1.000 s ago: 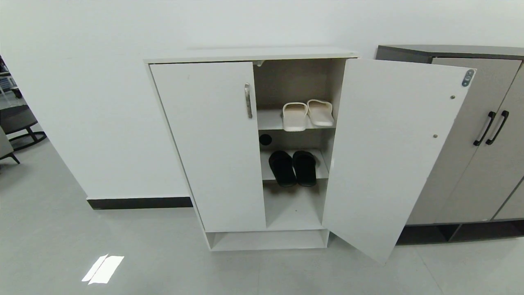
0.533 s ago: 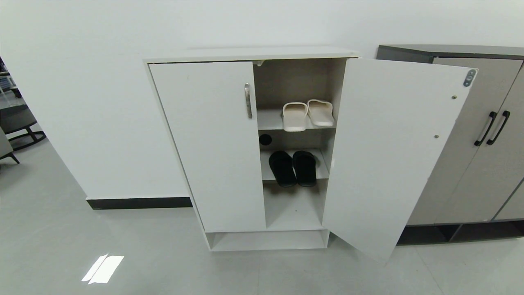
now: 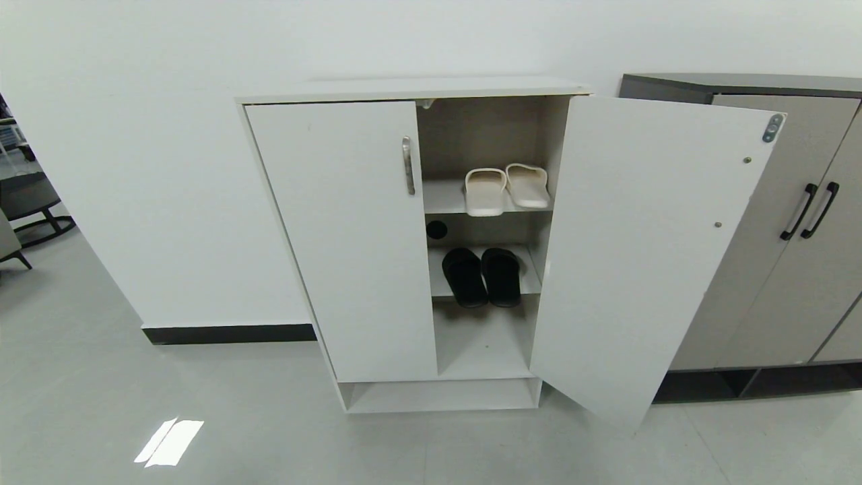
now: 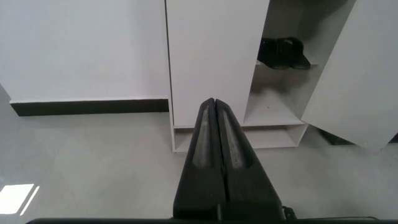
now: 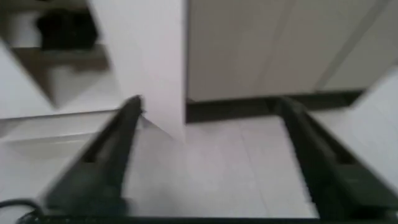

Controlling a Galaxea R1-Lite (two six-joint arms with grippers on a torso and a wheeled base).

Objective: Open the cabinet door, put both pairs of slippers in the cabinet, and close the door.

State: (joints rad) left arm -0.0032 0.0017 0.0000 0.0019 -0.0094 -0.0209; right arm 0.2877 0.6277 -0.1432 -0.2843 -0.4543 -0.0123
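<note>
Cream slippers point(image 3: 505, 188) are parked on the upper shelf point(image 3: 441, 199), black slippers point(image 3: 481, 276) just below, so only the open door point(image 3: 646, 256) is left to shut. Left gripper point(image 4: 214, 121) is pinched closed; right gripper point(image 5: 210, 106) is spread wide near the door's bottom, probably for pushing.

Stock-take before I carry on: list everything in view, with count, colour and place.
white two-door board cabinet: one, white, against the wall; left door shut, right door open
cream slide slippers: one pair, cream, upper shelf
black slide slippers: one pair, black, shelf below
grey cabinet with black handles: one, grey, right of the white cabinet
dark chair: one, dark, far left edge of the head view
left gripper: one, black, shut, aimed toward the cabinet's base
right gripper: one, black, open, near the open door's lower corner
</note>
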